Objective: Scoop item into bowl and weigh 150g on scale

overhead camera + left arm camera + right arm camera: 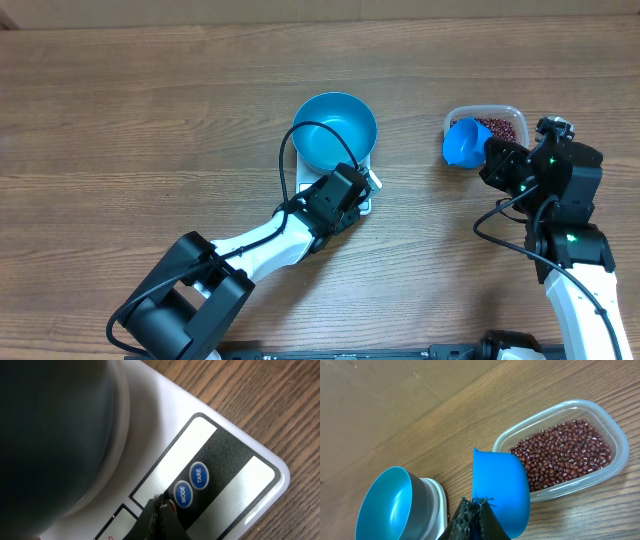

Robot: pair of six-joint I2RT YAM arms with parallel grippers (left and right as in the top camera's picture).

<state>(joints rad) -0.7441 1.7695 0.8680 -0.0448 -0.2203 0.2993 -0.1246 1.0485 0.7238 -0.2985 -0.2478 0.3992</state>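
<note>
Jaws pressed together, the left gripper (161,512) touches the scale (165,415), half covering a red mark (172,505). At the tub, the right gripper (476,517) pinches the scoop (501,485), handle hidden.

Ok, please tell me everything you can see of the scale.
The scale is a flat white plastic-looking square with rounded corners, lying on the wooden table. Its front panel has pale and dark grey strips and two round blue buttons, MODE and TARE. The bowl stands on it. The shut left end effector has its tip on the panel beside MODE, seemingly pressing there.
</note>
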